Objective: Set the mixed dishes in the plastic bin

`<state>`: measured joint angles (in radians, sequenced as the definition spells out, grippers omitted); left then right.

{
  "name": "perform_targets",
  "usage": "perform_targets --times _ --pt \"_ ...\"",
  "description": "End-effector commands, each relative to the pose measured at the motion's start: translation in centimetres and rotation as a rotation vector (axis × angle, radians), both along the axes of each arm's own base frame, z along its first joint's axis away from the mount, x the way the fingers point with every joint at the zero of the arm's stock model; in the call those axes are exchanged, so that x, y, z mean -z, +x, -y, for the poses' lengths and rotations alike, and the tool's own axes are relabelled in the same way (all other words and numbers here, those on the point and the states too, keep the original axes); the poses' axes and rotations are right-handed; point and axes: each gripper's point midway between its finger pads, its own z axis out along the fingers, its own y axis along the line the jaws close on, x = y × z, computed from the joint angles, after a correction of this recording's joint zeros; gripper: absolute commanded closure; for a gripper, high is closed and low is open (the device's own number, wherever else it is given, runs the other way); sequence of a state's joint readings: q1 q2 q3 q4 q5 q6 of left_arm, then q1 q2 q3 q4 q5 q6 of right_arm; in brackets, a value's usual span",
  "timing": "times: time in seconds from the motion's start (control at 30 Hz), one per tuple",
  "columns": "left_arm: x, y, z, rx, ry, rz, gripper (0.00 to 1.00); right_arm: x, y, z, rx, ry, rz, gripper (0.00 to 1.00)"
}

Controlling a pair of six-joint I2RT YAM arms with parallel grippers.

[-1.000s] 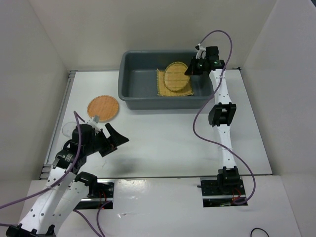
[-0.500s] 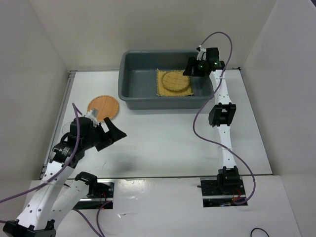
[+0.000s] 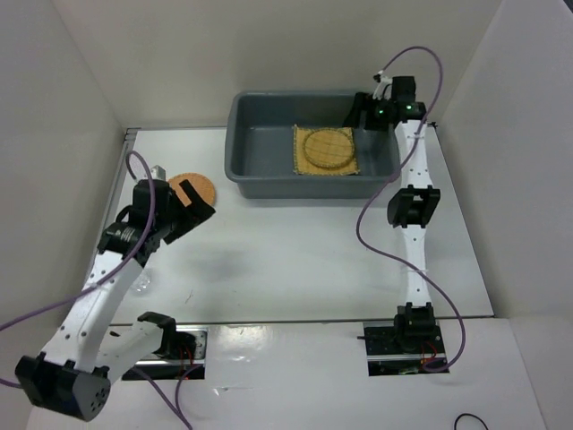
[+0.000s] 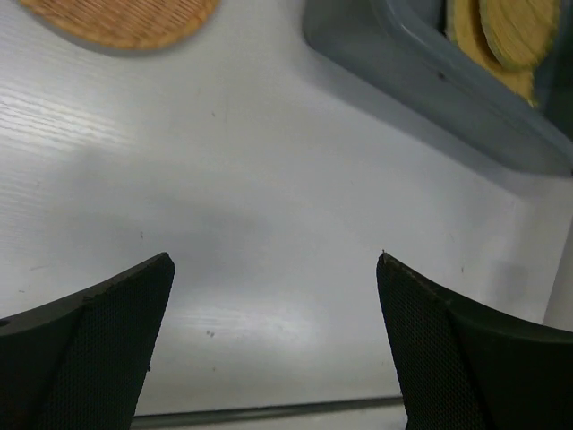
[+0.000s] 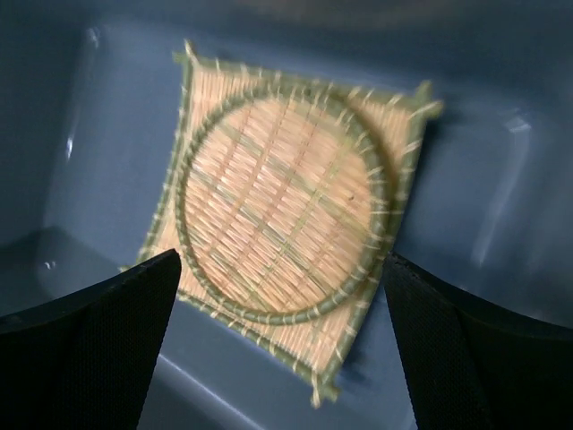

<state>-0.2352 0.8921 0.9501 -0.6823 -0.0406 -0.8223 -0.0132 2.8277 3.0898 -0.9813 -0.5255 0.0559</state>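
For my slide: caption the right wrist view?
Open right gripper overlooking round disc on square mat in grey bin.

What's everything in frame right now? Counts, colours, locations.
plastic bin: 1, dark grey, far centre of the table
square mat: 1, tan woven, flat on the bin floor
round disc: 1, tan woven, lying on the square mat
round plate: 1, orange-brown, on the table left of the bin, outside it
table: 1, white, under everything
cables: 2, purple, one along each arm
left gripper: 1, black fingers, open and empty, above the table near the round plate
right gripper: 1, black fingers, open and empty, at the bin's far right corner, facing the mat
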Motion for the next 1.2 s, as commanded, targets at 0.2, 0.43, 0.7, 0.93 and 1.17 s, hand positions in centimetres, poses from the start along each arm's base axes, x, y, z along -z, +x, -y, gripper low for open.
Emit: perform_targets --times 0.2,0.43,0.7,0.93,1.17 --pt "4.3 9.7 -5.9 -0.412 -0.232 0.038 0.0 -27.6 -7.1 6.2 0.033 -0.15 0.547 0.02" --pt "8.8 13.6 -9.2 -0.471 -0.119 -0.124 0.0 -35.6 -11.8 5.5 0.086 -0.226 0.712 0.02" --pt "12.2 14.7 -10.1 -0.539 -0.254 -0.184 0.0 -36.7 -14.8 6.0 0.145 -0.282 0.684 0.02" --pt "6.1 18.7 -12.1 -0.203 -0.003 -0.087 0.0 -35.6 -15.4 6.6 0.176 -0.301 0.625 0.02" --pt "8.4 17.7 -18.0 0.028 0.291 -0.355 0.0 -35.4 -15.6 6.0 0.143 -0.285 0.621 0.02"
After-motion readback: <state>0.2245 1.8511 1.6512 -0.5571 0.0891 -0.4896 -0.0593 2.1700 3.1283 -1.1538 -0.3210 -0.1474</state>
